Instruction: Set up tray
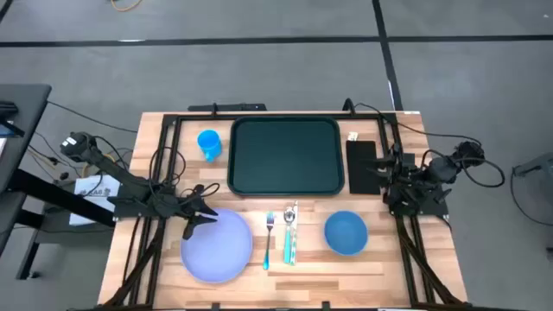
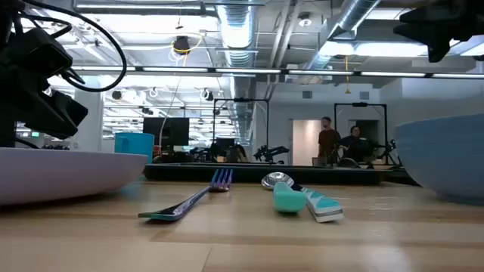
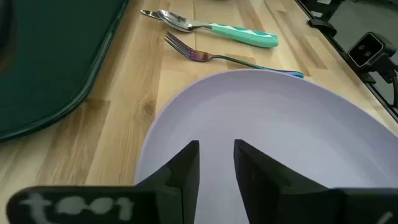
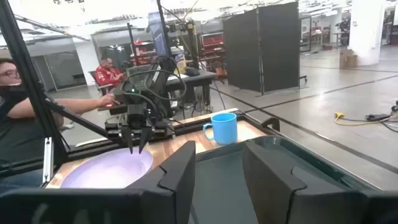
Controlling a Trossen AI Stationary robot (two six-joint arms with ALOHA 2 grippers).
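Plate (image 1: 216, 246) comes first: your left gripper (image 1: 195, 221), fingers slightly spread, hovers over its rim at lower left; next, grip it for the tray (image 1: 286, 155).

A fork (image 2: 189, 202) and a spoon (image 2: 291, 193) lie in the middle of the wooden table (image 2: 242, 242). A pale plate (image 2: 60, 172) sits at the left. A blue bowl (image 2: 442, 159) sits at the right.
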